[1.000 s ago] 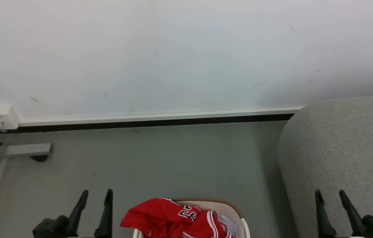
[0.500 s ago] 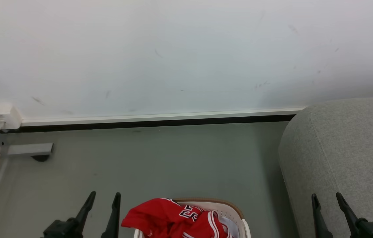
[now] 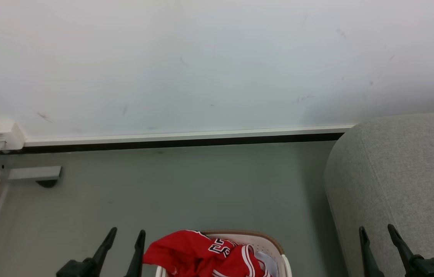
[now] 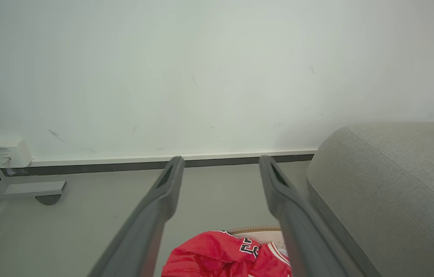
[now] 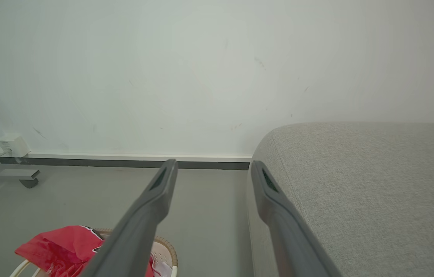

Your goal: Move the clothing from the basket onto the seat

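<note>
White wall (image 3: 201,57), grey floor (image 3: 186,184)

Numerals (image 3: 220,246): white, black-edged, on the red clothing (image 3: 186,250) just right of the left hand (image 3: 127,231); creased, partly hidden, not surely readable.
White box (image 3: 3,135): faint print, well beyond that hand; too small to read.

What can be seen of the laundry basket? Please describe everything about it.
The basket is cream-white plastic, as it looks, with small holes in its wall, rounded corners and a brown rim. The head view's bottom edge cuts it off. It stands upright on the grey floor, left of the sofa and apart from it. Red clothing lies in it and drapes over its left rim.
</note>
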{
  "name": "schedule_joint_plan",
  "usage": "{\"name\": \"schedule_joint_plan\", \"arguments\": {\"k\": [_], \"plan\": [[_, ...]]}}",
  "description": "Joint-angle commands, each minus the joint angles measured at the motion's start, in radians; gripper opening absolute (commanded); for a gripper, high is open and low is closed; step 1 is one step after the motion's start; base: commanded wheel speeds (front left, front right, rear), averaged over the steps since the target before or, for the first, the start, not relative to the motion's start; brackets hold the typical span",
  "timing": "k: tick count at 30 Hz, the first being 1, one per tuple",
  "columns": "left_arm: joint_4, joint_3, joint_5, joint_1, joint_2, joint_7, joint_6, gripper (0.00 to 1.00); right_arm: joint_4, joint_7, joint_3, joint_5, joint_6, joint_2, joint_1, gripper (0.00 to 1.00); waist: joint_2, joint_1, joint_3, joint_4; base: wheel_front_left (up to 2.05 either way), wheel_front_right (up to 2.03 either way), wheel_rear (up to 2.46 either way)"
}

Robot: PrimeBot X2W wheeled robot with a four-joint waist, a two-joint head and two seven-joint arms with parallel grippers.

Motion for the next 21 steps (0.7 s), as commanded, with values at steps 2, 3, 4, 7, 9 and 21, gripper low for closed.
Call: {"name": "schedule_joint_plan", "arguments": {"k": [2, 3, 4, 7, 9, 21], "plan": [[0.006, 0.002, -0.012, 0.008, 0.005, -0.001, 0.001, 1.00, -0.003, -0.003, 0.000, 0.011, -0.002, -0.006, 0.009, 1.00, -0.0001, 0.0000, 0.002, 0.000, 0.00, 0.00, 0.00], [0.007, 0.002, -0.013, 0.006, 0.006, -0.001, 0.001, 1.00, -0.003, -0.003, 0.001, 0.015, -0.002, -0.006, 0.009, 1.00, -0.0001, 0.0000, 0.002, 0.000, 0.00, 0.00, 0.00], [0.008, 0.002, -0.016, 0.005, 0.006, -0.001, 0.001, 1.00, -0.004, -0.003, 0.003, 0.019, -0.002, -0.006, 0.008, 1.00, -0.0001, 0.0000, 0.003, 0.000, 0.00, 0.00, 0.00], [0.011, 0.002, -0.023, 0.000, 0.008, -0.001, 0.001, 1.00, -0.006, -0.004, 0.007, 0.028, -0.002, -0.006, 0.007, 1.00, -0.0001, 0.0000, 0.005, 0.000, 0.00, 0.00, 0.00], [0.011, 0.004, -0.024, -0.001, 0.009, -0.001, 0.001, 1.00, -0.006, -0.004, 0.010, 0.030, -0.002, -0.006, 0.006, 1.00, -0.0001, 0.0000, 0.006, -0.002, 0.00, 0.00, 0.00], [0.028, -0.162, -0.052, -0.122, 0.096, -0.001, 0.001, 1.00, -0.078, -0.002, 0.054, 0.056, -0.002, -0.006, -0.072, 1.00, -0.0001, 0.0000, 0.134, -0.081, 0.00, 0.00, 0.00]]}}
